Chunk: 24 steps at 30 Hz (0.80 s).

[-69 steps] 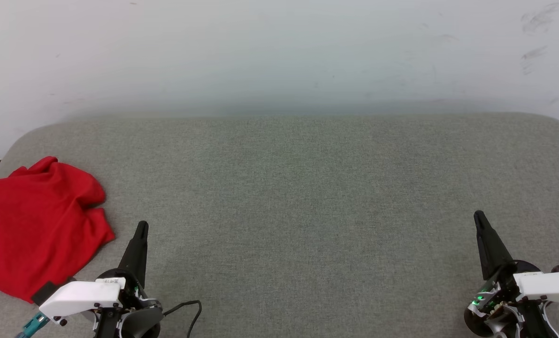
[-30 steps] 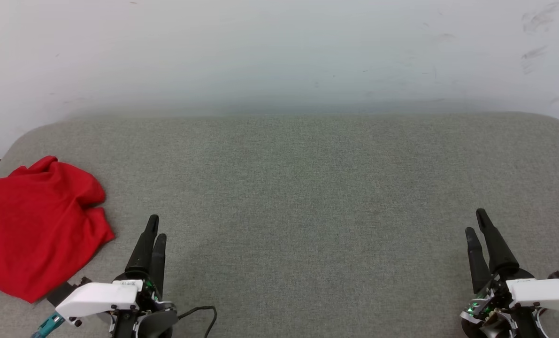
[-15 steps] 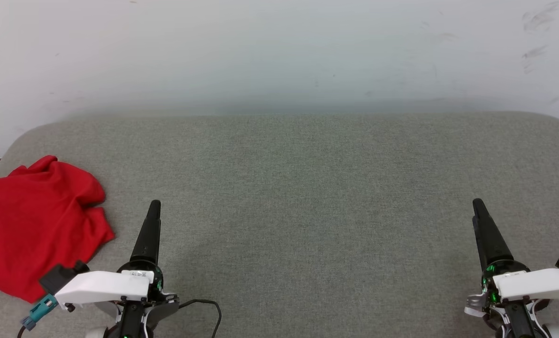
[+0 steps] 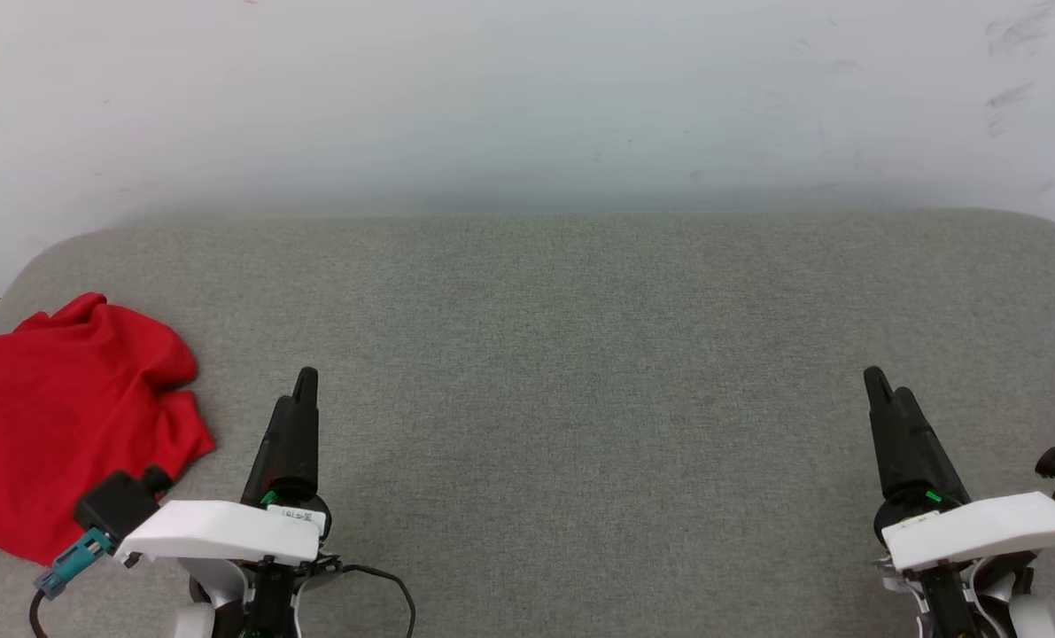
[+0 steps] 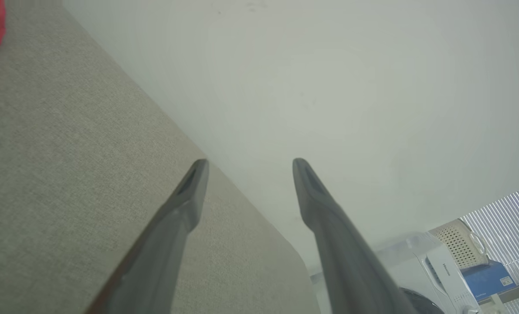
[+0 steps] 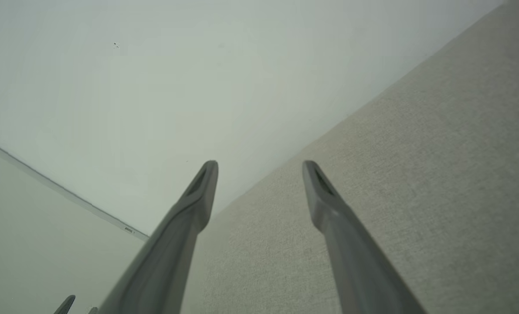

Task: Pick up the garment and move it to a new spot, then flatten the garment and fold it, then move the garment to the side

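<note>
Head view: garment (image 4: 66,425) lies crumpled at 9 o'clock, task apparently unstarted

Pickup, flattening, folding and the move aside all seem left to do. Left end effector (image 4: 301,390) at 7 o'clock, just beside the garment, and right end effector (image 4: 886,390) at 5 o'clock hover released and empty, fingers pointing toward 12 across the grey table (image 4: 580,337).

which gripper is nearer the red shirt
The left gripper, at the lower left close beside the red shirt; the right gripper sits far across the grey cushion.
</note>
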### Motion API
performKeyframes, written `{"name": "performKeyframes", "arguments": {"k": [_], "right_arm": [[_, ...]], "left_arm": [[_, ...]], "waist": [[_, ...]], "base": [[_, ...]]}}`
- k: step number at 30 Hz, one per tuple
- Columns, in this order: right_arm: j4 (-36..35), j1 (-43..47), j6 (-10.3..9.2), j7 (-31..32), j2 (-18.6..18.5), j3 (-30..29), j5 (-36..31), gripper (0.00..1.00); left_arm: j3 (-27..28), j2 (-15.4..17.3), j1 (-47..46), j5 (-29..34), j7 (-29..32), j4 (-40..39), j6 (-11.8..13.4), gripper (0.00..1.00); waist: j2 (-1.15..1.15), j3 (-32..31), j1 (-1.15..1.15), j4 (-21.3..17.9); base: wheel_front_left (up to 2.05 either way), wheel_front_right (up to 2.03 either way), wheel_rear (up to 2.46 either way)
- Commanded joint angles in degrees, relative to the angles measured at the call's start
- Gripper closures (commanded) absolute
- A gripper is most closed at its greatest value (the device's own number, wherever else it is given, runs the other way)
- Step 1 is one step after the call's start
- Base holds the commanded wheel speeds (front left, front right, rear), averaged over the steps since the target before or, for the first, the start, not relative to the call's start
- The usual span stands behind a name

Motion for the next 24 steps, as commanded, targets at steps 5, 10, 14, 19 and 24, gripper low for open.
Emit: {"name": "performKeyframes", "arguments": {"k": [5, 10, 14, 19, 24], "right_arm": [[-2.1, -1.8, 0.01, -0.2, -0.4, 0.5, -8.7, 0.00], [-2.9, -1.7, 0.01, 0.1, -0.4, 0.7, -14.5, 0.00], [-3.5, -1.5, 0.01, 0.7, -0.5, 0.8, -18.5, 0.00], [-4.5, -1.3, 0.01, 1.2, -0.4, 1.0, -23.1, 0.00], [-5.4, -1.1, 0.01, 1.6, -0.1, 0.8, -27.6, 0.00]], "left_arm": [[-0.3, 0.1, -1.7, 7.8, -1.3, -1.0, 0.0, 0.00], [-0.9, 0.2, -1.8, 13.8, -2.3, -0.7, 0.0, 0.00], [-1.0, 0.2, -2.0, 18.3, -2.9, -0.5, 0.0, 0.00], [-0.9, 0.2, -2.1, 23.1, -3.8, -0.2, 0.0, 0.00], [-0.9, 0.4, -2.2, 27.5, -4.6, 0.2, 0.0, 0.00]], "waist": [[0.00, 0.0, 0.00, -0.1], [0.00, 0.1, 0.00, -0.2], [0.00, 0.2, 0.00, -0.2], [0.00, 0.3, 0.00, -0.2], [0.00, 0.5, 0.00, -0.3]], "base": [[0.00, 0.00, 0.00], [0.00, 0.00, 0.00], [0.00, 0.00, 0.00], [0.00, 0.00, 0.00], [0.00, 0.00, 0.00]]}}
